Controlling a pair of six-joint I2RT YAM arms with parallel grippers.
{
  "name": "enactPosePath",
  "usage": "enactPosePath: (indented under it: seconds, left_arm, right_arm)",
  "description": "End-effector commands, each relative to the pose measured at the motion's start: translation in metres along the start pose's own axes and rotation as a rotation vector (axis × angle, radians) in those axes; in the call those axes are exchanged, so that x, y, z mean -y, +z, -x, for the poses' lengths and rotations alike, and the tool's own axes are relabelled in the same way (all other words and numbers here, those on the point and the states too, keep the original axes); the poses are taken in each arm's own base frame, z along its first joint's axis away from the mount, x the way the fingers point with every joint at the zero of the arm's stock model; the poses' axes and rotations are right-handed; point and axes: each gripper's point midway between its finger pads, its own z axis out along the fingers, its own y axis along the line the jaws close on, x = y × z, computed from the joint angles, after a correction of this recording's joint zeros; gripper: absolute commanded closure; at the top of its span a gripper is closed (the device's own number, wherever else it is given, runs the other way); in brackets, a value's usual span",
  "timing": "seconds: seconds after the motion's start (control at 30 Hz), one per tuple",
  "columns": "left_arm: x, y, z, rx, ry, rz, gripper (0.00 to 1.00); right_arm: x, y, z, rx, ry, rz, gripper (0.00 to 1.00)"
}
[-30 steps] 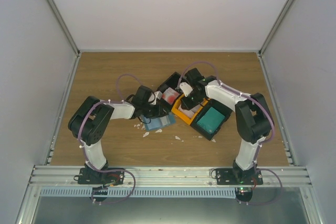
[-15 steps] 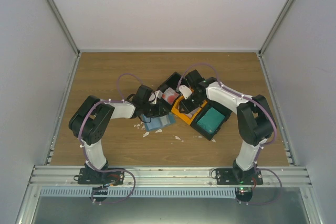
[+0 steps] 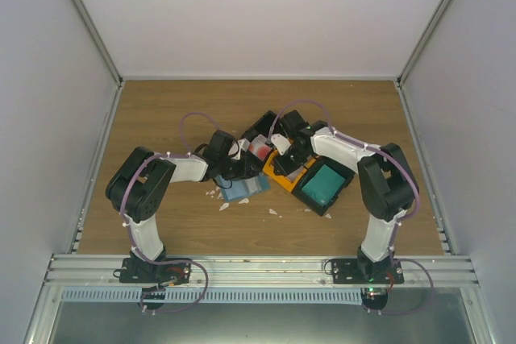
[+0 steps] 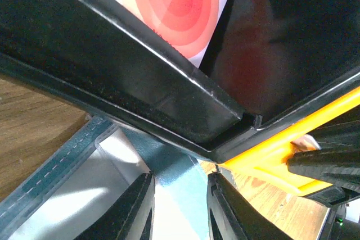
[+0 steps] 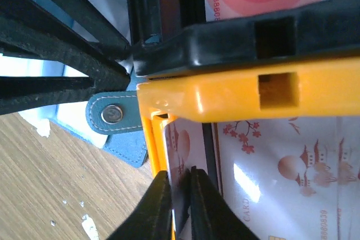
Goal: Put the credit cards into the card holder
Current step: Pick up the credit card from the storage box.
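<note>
From above, the left gripper [image 3: 234,170] is seen just left of centre, on the teal card holder [image 3: 244,187]. The right gripper [image 3: 280,157] reaches into the orange tray [image 3: 276,176] at centre. A red-faced card [image 3: 260,149] lies in the black tray [image 3: 260,123] just above. White scraps [image 3: 224,206] are scattered on the tabletop [image 3: 161,110].

In the left wrist view, the jaws are apart around the holder's teal flap at the bottom of the frame, with its pale pocket exposed at lower left. This position should be kept steady so that the pocket is not let close.

In the right wrist view, the jaws are drawn nearly together on the edge of a pinkish-white card [image 5: 184,155] at bottom centre, beside the orange wall. The pinch should be confirmed first. The card should then be lifted clear of the wall and carried edge-first to the pocket.
</note>
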Motion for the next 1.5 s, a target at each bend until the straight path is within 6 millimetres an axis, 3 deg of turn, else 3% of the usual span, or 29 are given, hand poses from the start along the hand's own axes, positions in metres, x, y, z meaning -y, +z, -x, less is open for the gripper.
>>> enactPosePath:
  seconds: [0.0,0.1,0.37,0.63,0.8,0.93,1.17,1.47]
  left_arm:
    - [0.001,0.000,-0.006,-0.007,0.048,0.009,0.71]
    - [-0.002,-0.005,-0.016,-0.023,0.064,0.019,0.71]
    - [-0.017,-0.020,-0.045,-0.060,0.093,0.070,0.70]
    - [-0.016,-0.032,-0.062,-0.087,0.146,0.068,0.66]
    - [0.011,-0.043,-0.052,-0.053,0.183,-0.014,0.62]
    - [0.033,-0.057,-0.034,0.014,0.167,-0.046,0.61]
    - [0.083,-0.097,-0.007,0.190,0.186,-0.180,0.57]
    - [0.128,-0.127,-0.006,0.191,0.088,-0.364,0.39]
  right_arm:
    - [0.006,-0.013,0.017,0.073,0.029,-0.073,0.94]
    - [0.008,-0.027,0.024,0.121,0.040,-0.108,0.99]
    - [0.014,-0.053,0.038,0.223,0.116,-0.158,1.00]
    - [0.009,-0.089,0.044,0.353,0.241,-0.168,1.00]
    - [-0.015,-0.112,0.049,0.455,0.260,-0.055,1.00]
    - [-0.033,-0.116,0.050,0.500,0.377,0.080,1.00]
    - [-0.066,-0.136,0.061,0.626,0.564,0.391,1.00]
    - [-0.104,-0.147,0.051,0.539,0.657,0.710,1.00]
